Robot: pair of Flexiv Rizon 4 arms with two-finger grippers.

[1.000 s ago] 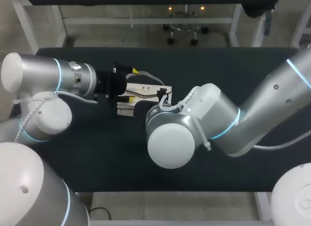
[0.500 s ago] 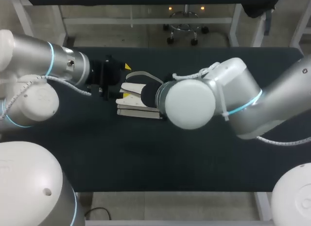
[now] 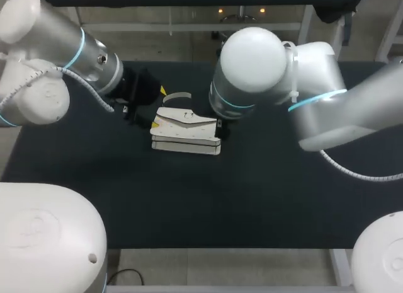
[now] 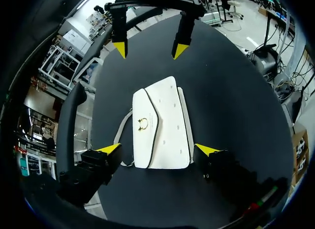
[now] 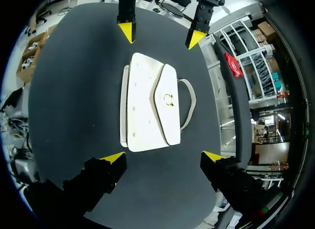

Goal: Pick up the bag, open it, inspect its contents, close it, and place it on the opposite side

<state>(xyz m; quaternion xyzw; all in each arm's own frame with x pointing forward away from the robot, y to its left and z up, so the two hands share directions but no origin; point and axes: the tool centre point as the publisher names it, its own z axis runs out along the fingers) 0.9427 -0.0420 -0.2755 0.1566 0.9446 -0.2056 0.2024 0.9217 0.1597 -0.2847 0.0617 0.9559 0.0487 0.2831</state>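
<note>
Left pincer [image 4: 157, 150] and right pincer [image 5: 163, 156] both gape wide and empty. On the table [image 3: 283, 198] the bag [image 3: 186, 132] lies flat between them, left of middle, nearer the far edge. We judge it light, semi-stiff and slick, so better to grip the strap [image 5: 189, 103] than the clasp [image 4: 142, 123].

The bag [image 3: 186, 130] lies flat on the counter [image 3: 252, 192], nearer to the far edge and a little left of the middle. Its handle [image 3: 178, 96] lies behind it, toward the far edge. The left arm [image 3: 94, 60] has its jaws at the bag's left end, and the right arm [image 3: 302, 85] has its jaws at the right end.
</note>
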